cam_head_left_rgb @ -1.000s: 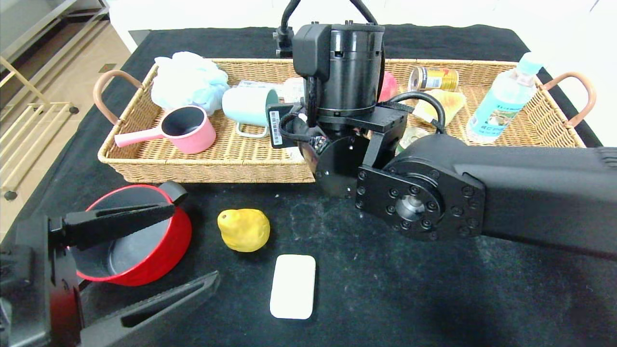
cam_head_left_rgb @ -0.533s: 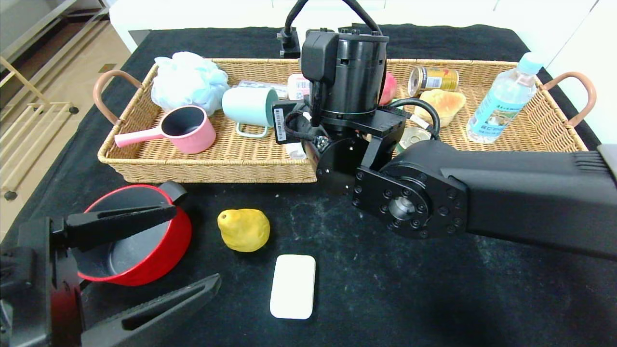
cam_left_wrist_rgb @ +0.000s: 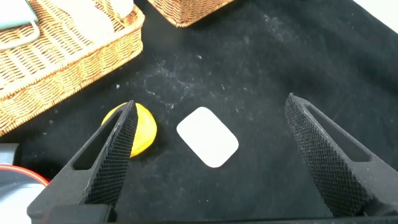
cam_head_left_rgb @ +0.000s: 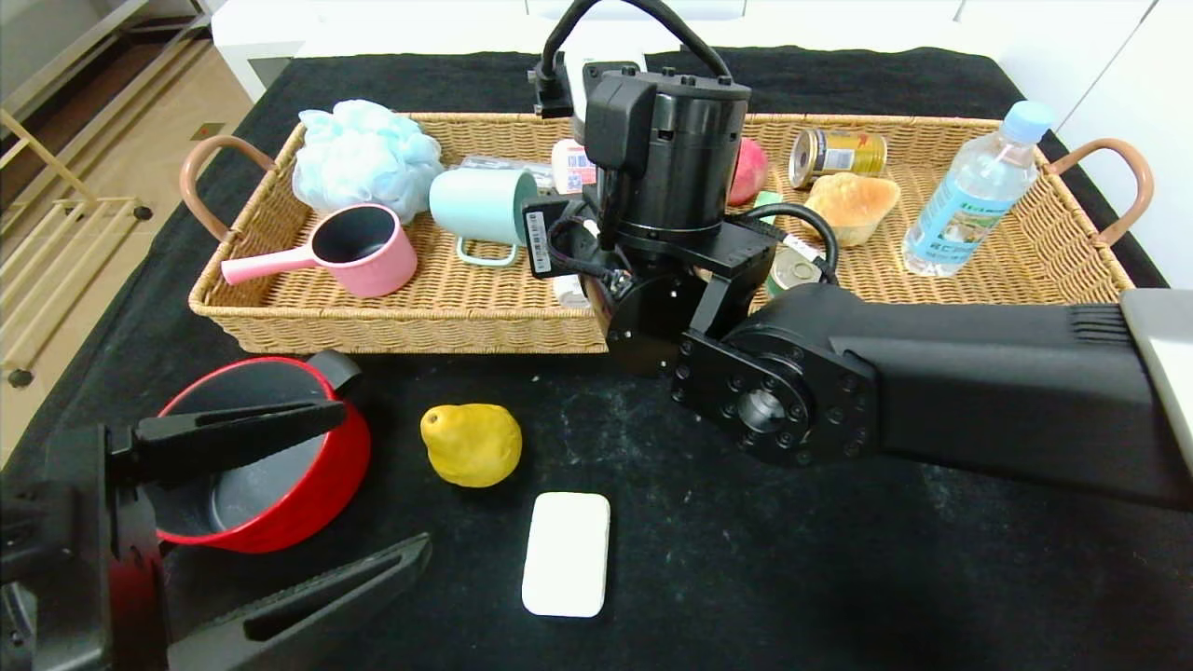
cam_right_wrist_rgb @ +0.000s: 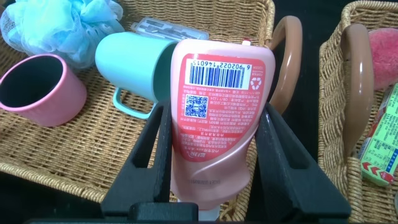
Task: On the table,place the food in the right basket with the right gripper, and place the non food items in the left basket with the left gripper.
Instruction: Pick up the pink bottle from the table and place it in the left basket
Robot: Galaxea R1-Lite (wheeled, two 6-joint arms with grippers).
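Three items left on the table — red pot (cam_head_left_rgb: 252, 457), yellow pear (cam_head_left_rgb: 472, 444), white soap (cam_head_left_rgb: 566, 554) — with left gripper (cam_left_wrist_rgb: 211, 158) spread wide, right gripper (cam_right_wrist_rgb: 214, 149) clamping a pink bottle (cam_right_wrist_rgb: 215, 118) over the baskets (cam_head_left_rgb: 447, 298).

yellow pear (cam_head_left_rgb: 471, 445), white soap (cam_head_left_rgb: 566, 554), red pot (cam_head_left_rgb: 264, 466), black tablecloth (cam_head_left_rgb: 839, 559)
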